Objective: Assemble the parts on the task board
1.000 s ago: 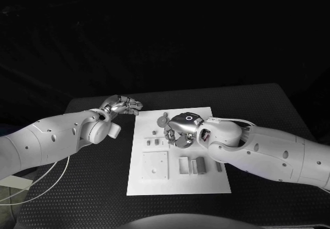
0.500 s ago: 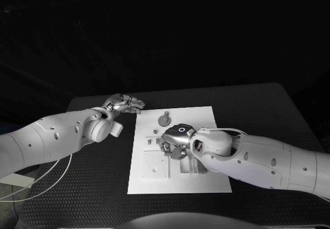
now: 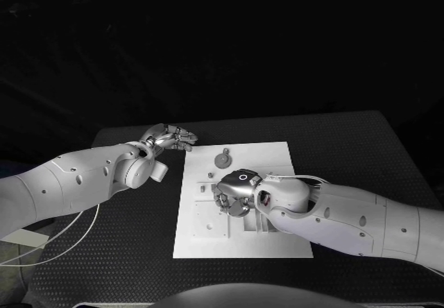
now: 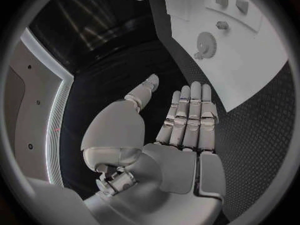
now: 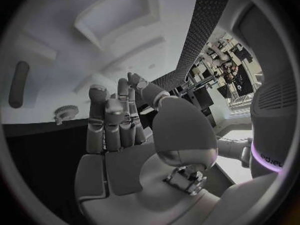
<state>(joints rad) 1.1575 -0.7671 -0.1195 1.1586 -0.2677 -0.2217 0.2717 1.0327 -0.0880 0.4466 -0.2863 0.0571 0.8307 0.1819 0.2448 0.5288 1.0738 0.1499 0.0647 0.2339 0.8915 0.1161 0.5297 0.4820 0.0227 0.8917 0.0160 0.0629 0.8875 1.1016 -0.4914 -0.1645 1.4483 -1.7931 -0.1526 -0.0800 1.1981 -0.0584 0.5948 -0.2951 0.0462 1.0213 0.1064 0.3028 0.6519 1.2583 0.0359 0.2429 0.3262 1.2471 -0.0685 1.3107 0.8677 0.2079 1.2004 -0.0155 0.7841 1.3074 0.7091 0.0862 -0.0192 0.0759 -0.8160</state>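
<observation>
The white task board (image 3: 278,160) lies in the middle of the black table. A round gear-like part (image 3: 222,158) lies on its far section, with small parts (image 3: 202,188) near its left edge and a raised square plate (image 3: 208,221) nearer to me. My right hand (image 3: 233,192) hovers over the board's middle, hiding what is under it. In the right wrist view its fingers (image 5: 115,120) are bent toward the thumb as if closed on a small thing, and the gear (image 5: 64,113) lies past them. My left hand (image 3: 171,138) is off the board's far left corner, and its fingers (image 4: 187,115) lie flat and empty.
In the left wrist view the board (image 4: 250,60) carries the gear (image 4: 206,44) and a few small blocks (image 4: 242,6). A white cable (image 3: 65,247) lies on the table's left side, under my left arm. Black mat surrounds the board.
My right hand has moved from beside the gear toward me and slightly left, and is now over the board's middle. The left hand has hardly moved.
</observation>
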